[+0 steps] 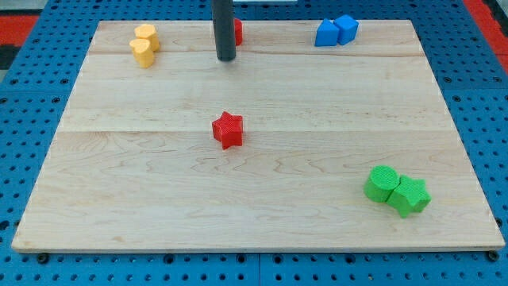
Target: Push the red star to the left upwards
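**Red star at the middle of the board, my tip near the top edge**

The red star (pixel 228 129) lies close to the centre of the wooden board (pixel 254 214), flat on the surface and apart from all other blocks. My tip (pixel 226 59) stands well above it in the view, near the top edge of the board and almost in the same vertical line as the star. The tip does not touch the star. There is no hand or gripper on this arm, only the dark rod, so there is nothing open or closed to report.

Just behind the rod, on its right side in the view, a small red block (pixel 237 32) shows partly; the rod hides most of it and I cannot tell its shape.

At the view's top left there are two yellow blocks (pixel 144 44), touching each other, with rounded forms. At the view's top right two blue blocks (pixel 336 31) stand side by side and touch. At the view's bottom right a green cylinder (pixel 382 183) touches a green star (pixel 409 195).
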Available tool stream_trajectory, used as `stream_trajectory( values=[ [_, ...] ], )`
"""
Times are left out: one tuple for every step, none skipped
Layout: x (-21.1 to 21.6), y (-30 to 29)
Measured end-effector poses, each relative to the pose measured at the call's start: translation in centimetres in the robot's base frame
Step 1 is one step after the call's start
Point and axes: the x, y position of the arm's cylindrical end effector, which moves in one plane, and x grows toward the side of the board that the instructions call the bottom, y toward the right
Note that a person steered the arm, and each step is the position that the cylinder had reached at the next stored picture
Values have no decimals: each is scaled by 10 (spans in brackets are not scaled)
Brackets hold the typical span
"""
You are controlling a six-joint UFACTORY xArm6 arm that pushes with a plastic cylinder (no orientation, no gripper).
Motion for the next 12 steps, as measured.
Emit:
stream_trajectory(
  values=[
    [110,21],
    [212,21],
    [272,21],
    [236,3],
    [191,-1],
    [181,-20],
    [183,-32],
    [183,-39],
    [183,-57],
    [200,-78],
    [198,-125],
    [198,-113]
  ],
)
